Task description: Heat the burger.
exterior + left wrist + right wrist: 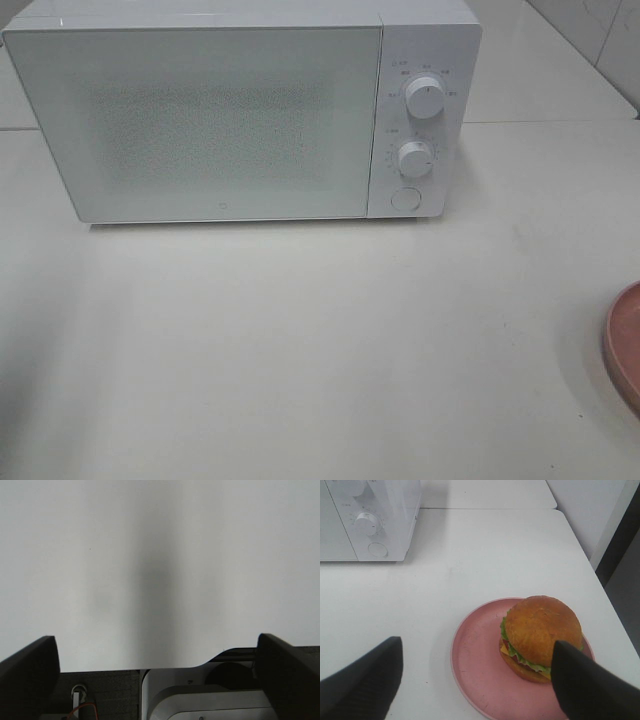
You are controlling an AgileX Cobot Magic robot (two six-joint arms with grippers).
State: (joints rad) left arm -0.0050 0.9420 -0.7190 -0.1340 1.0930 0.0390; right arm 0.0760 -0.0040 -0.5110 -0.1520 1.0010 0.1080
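Note:
The burger (542,635), with a golden-brown bun, lettuce and cheese, sits on the right part of a pink plate (480,680) in the right wrist view. My right gripper (476,645) hovers above the plate, open, its dark fingers (365,680) wide apart with nothing between them. One finger overlaps the burger's edge in the picture. My left gripper (156,642) is open over bare white table, holding nothing. Neither gripper shows in the exterior high view, where only a sliver of the plate (625,345) appears at the right edge and the burger is out of view.
A white microwave (200,120) stands at the back of the white table, door shut. Its two knobs (424,100) (414,158) and a round button (404,198) are on its right side. In the right wrist view the microwave (370,520) lies beyond the plate, and the table edge (600,580) runs close by.

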